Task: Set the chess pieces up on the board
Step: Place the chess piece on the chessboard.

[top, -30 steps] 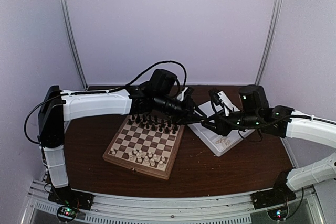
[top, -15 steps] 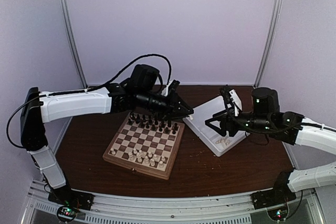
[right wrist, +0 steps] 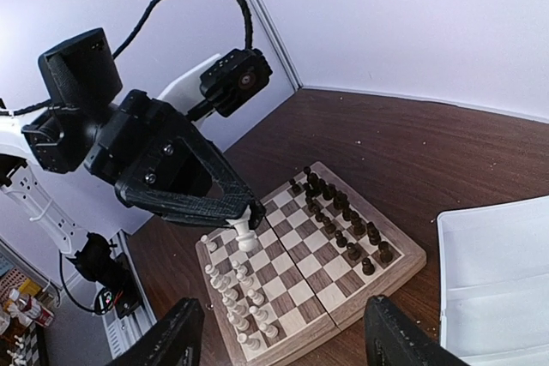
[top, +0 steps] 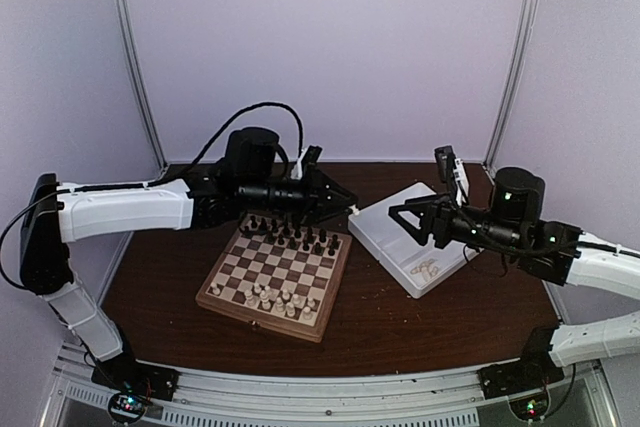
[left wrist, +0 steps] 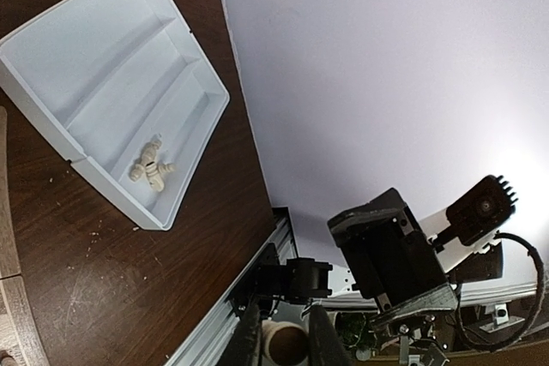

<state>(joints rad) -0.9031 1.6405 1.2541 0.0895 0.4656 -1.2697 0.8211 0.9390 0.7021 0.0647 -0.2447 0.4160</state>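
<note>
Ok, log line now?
left end effector: shut on cream piece, aloft | right end effector: open near tray | tray: few cream pieces inside

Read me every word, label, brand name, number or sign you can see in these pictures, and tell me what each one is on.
None readable: no text shows on the board, the white tray, the chess pieces, the left arm or the right arm.
Lower left of the right wrist view, small clutter: too blurred to read.

White compartmented plastic tray (left wrist: 110, 68) lay on dark brown table (top: 400, 332), dark chess figures (right wrist: 340, 217) stood in two rows, lilac walls (top: 320, 47) rose behind.
</note>
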